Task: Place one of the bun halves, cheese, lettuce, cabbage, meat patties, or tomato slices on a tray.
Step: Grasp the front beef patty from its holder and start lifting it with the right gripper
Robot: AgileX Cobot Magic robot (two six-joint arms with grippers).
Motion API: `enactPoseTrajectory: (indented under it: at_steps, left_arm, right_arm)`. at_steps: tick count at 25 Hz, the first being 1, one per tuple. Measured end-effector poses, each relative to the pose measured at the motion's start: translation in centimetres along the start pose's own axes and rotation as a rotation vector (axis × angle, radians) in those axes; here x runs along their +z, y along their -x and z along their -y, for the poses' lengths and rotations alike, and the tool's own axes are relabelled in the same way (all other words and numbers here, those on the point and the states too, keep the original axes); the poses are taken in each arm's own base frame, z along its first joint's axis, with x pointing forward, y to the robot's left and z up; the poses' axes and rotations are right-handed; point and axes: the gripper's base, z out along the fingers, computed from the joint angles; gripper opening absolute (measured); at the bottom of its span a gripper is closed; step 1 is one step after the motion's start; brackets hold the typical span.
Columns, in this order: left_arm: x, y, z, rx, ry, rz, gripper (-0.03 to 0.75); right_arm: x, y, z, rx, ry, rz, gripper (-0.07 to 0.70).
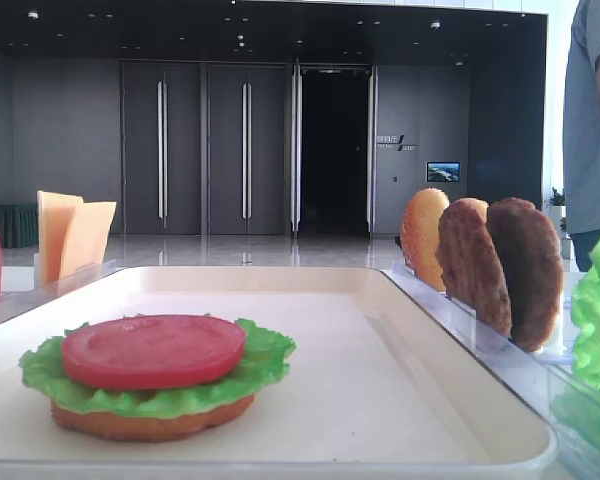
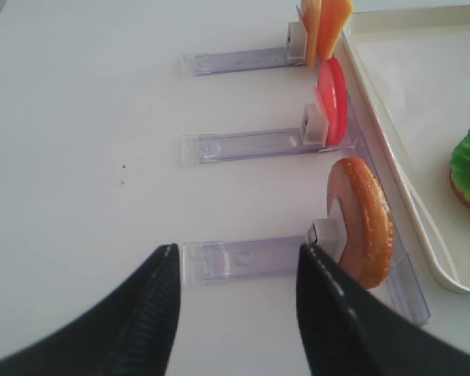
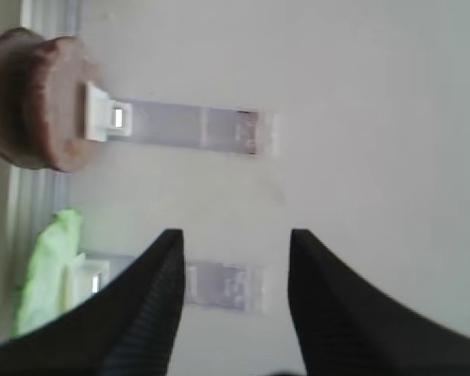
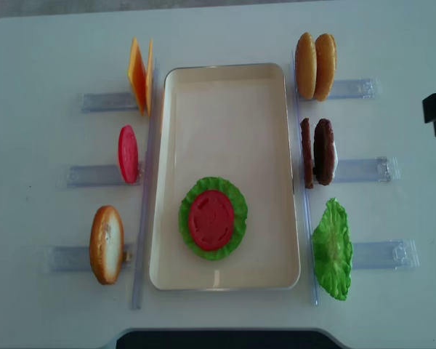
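On the cream tray (image 4: 225, 94) lies a stack: a bun half (image 1: 150, 420) at the bottom, lettuce (image 4: 214, 183) over it and a tomato slice (image 4: 211, 219) on top. Two meat patties (image 4: 323, 151) stand in the right middle rack, and both show in the right wrist view (image 3: 39, 98). My right gripper (image 3: 236, 235) hangs open and empty over a clear rack beside them. My left gripper (image 2: 236, 249) is open and empty over the rack that holds an upright bun half (image 2: 360, 223).
Left of the tray stand cheese slices (image 4: 138, 74) and a tomato slice (image 4: 128, 154). On the right are two bun halves (image 4: 315, 65) and a lettuce leaf (image 4: 332, 249). Clear racks (image 4: 367, 171) stick out from both sides. A person (image 1: 592, 120) stands behind the table.
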Motion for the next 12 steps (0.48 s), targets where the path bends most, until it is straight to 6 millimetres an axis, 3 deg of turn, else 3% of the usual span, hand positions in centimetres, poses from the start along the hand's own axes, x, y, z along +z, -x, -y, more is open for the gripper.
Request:
enactPoseTrajectory:
  at_steps: [8,12]
  left_arm:
    - [0.0,0.0,0.0,0.0,0.0,0.0,0.358]
    - [0.0,0.0,0.0,0.0,0.0,0.0,0.35]
  right_arm:
    - [1.3,0.2,-7.9,-0.105,0.072,-0.01,0.3]
    - [2.2,1.0,-10.2,-0.118,0.091,-0.004,0.3]
